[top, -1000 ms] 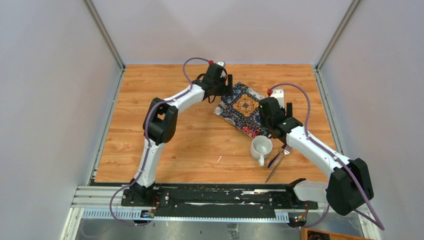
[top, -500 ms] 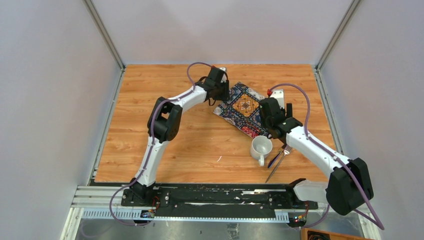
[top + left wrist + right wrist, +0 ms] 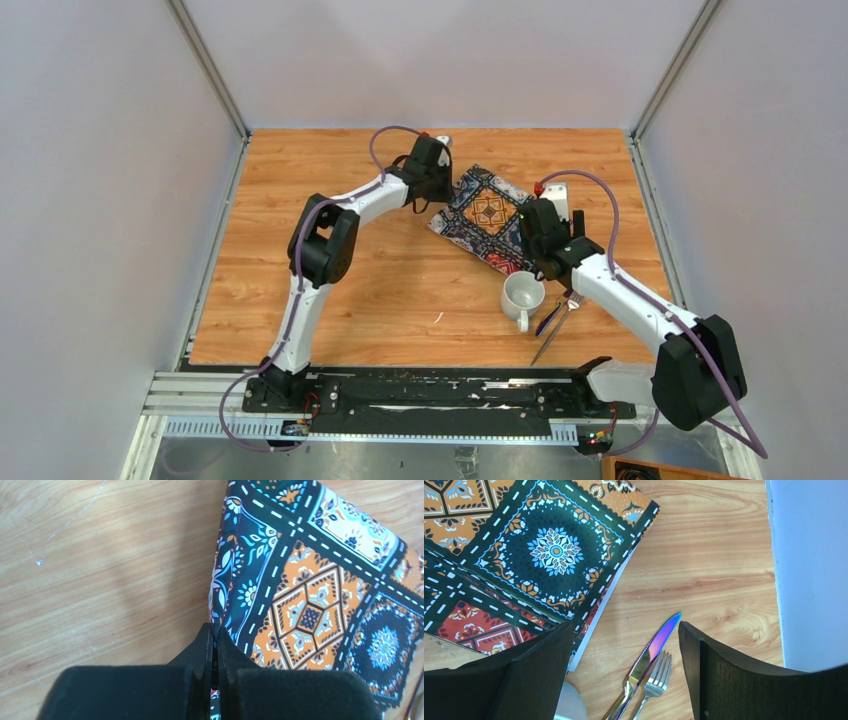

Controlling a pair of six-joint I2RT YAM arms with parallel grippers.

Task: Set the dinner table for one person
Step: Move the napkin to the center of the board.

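Cloth mat (image 3: 310,605) edge nipped by shut left pincer (image 3: 214,639); mat stretches across counter (image 3: 100,580) toward gaping, empty right pincer (image 3: 625,626).

free: bare left side of dinner table (image 3: 255,230) | obstacles, right: placemat (image 3: 480,205), mug (image 3: 522,294), knife (image 3: 651,650), fork (image 3: 656,672)

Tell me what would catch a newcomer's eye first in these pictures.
The colourful tile-patterned placemat jumps out, lying askew toward the far side of the wooden dinner table, with the left claw pinched shut on its edge. Next comes the white mug just nearer than the mat, and an iridescent knife and fork beside it, under the open right claw.
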